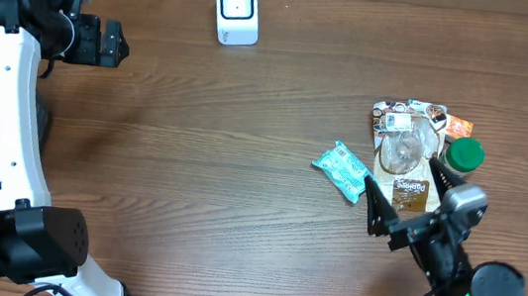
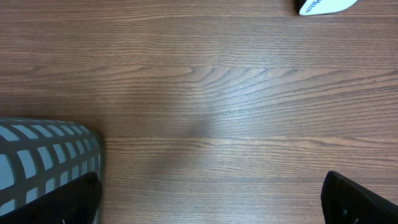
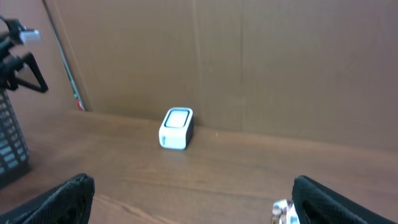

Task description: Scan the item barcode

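Wooden table bears a white scanner near its far edge. The teal packet lies flat, long axis slanting far-left to near-right, just left of the right pincer, which gapes empty over a packet pile. The left pincer, equally wide and empty, hovers well apart.

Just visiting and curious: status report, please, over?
Left gripper and right gripper open, holding nothing. Teal packet and item pile not picked up; right gripper over pile. Nothing between them and scanner.
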{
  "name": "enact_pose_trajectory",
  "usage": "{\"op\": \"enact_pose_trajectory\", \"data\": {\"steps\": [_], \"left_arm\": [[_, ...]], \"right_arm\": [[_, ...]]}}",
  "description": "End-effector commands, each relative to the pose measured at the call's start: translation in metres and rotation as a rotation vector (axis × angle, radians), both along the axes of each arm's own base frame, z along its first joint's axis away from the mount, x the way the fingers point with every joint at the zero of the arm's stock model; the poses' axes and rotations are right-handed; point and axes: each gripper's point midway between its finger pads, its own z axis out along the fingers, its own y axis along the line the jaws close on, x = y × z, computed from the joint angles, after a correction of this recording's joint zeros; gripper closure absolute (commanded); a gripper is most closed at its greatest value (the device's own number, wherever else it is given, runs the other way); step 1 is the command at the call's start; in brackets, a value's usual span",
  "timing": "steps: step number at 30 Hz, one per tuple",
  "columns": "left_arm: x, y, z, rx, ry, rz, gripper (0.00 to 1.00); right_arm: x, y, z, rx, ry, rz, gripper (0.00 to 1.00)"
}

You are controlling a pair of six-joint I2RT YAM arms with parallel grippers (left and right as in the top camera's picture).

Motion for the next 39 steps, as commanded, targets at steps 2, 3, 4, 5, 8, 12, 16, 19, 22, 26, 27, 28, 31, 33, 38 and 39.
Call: {"op": "enact_pose_trajectory", "data": {"steps": [2,3,4,5,8,12,16,19,22,26,27,28,31,33,38,39], "left_arm": [[0.0,0.004,0.0,0.004,0.0,0.0,0.0],[0.0,0.004,0.0,0.004,0.0,0.0,0.0],[0.0,0.004,0.0,0.004,0.0,0.0,0.0],[0.0,0.004,0.0,0.004,0.0,-0.001,0.01],[0.0,0.002,0.0,0.004,0.0,-0.006,0.01],[0.0,0.002,0.0,0.004,-0.001,-0.006,0.01],[0.0,0.002,0.0,0.004,0.0,-0.006,0.0],[0.0,0.001,0.0,0.004,0.0,-0.007,0.01],[0.0,0.001,0.0,0.004,0.0,-0.007,0.0],[0.0,0.001,0.0,0.004,0.0,-0.007,0.0],[0.0,0.001,0.0,0.004,0.0,-0.007,0.0],[0.0,0.001,0.0,0.004,0.0,-0.007,0.0],[0.0,0.001,0.0,0.004,0.0,-0.007,0.01],[0.0,0.001,0.0,0.004,0.0,-0.007,0.0],[0.0,0.001,0.0,0.004,0.0,-0.007,0.01],[0.0,0.001,0.0,0.004,0.0,-0.007,0.0]], "right_arm": [[-0.003,-0.001,-0.025,0.016,-0.07,0.0,0.0],[-0.004,-0.001,-0.031,0.018,-0.08,0.0,0.0],[-0.004,-0.001,-0.035,0.02,-0.084,0.001,0.0],[-0.005,-0.001,-0.043,0.02,-0.087,0.003,0.0],[-0.006,0.001,-0.063,0.018,-0.082,0.017,0.0],[-0.003,0.003,-0.079,0.012,-0.061,0.026,0.0],[-0.002,0.003,-0.089,0.005,-0.031,0.022,0.0],[0.001,0.004,-0.106,-0.002,0.002,0.023,0.0],[0.001,0.004,-0.11,-0.006,0.018,0.023,0.0],[0.001,0.004,-0.11,0.018,0.028,0.022,0.0],[0.001,0.004,-0.11,0.018,0.028,0.022,0.0],[0.001,0.004,-0.11,0.018,0.028,0.022,0.0],[0.001,0.004,-0.11,0.018,0.028,0.022,0.0],[0.001,0.004,-0.11,0.018,0.028,0.022,0.0],[0.001,0.004,-0.11,0.018,0.028,0.022,0.0],[0.001,0.004,-0.11,0.018,0.028,0.022,0.0]]}}
